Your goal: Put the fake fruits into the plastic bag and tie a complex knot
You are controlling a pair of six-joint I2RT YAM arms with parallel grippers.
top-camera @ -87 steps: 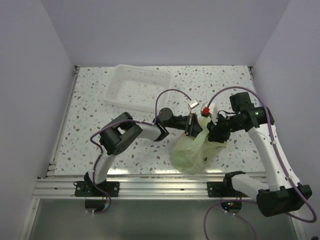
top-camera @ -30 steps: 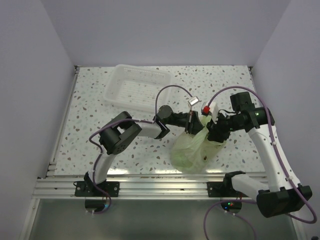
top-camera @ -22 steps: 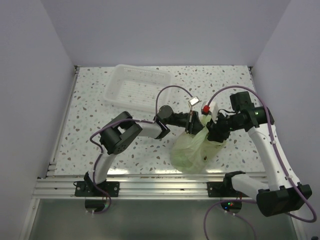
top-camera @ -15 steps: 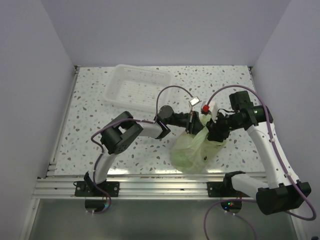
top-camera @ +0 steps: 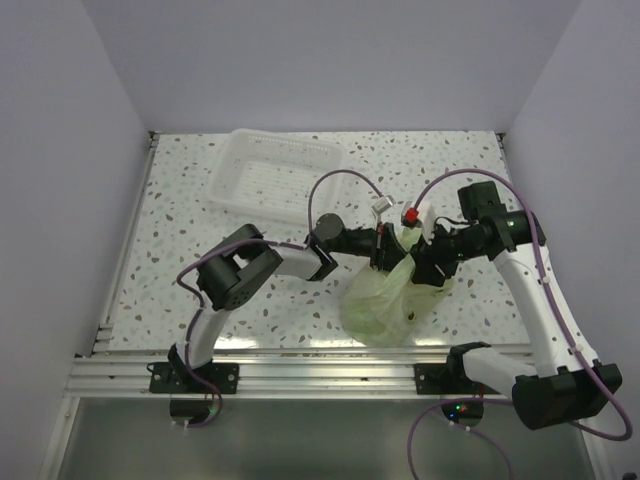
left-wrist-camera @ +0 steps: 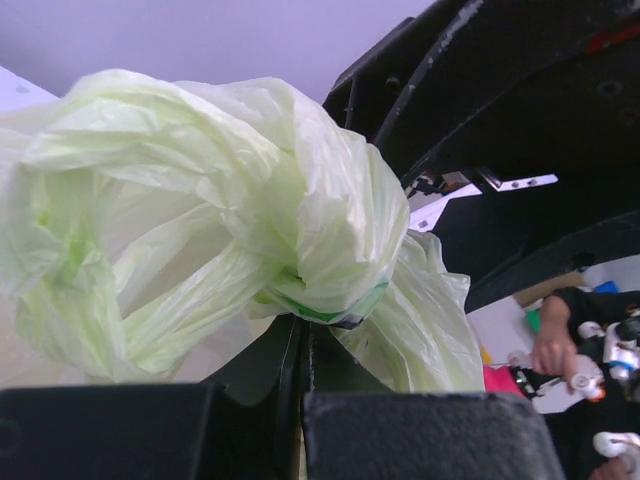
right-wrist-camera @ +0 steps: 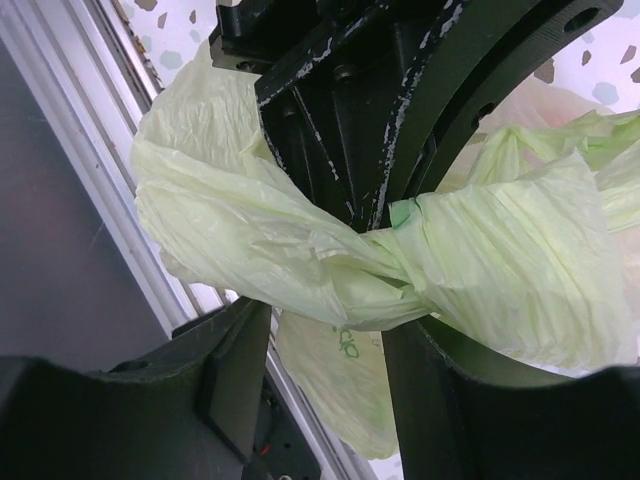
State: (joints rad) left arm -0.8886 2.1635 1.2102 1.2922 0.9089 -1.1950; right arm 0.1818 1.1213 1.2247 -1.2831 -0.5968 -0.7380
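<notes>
The plastic bag (top-camera: 383,300) sits slumped on the table (top-camera: 180,230) near the front edge, right of centre. I can't make out the fake fruits through its film, and its handles are drawn up into a twisted bunch, the knot (left-wrist-camera: 315,285), so the two arms can work it between them. My left gripper (left-wrist-camera: 304,335) is clamped fully closed on one green strand to anchor it. My right gripper (right-wrist-camera: 328,345) has its jaws part-way apart straddling the other twisted strand, loosely I judge, as if to re-grip for another wrap.
</notes>
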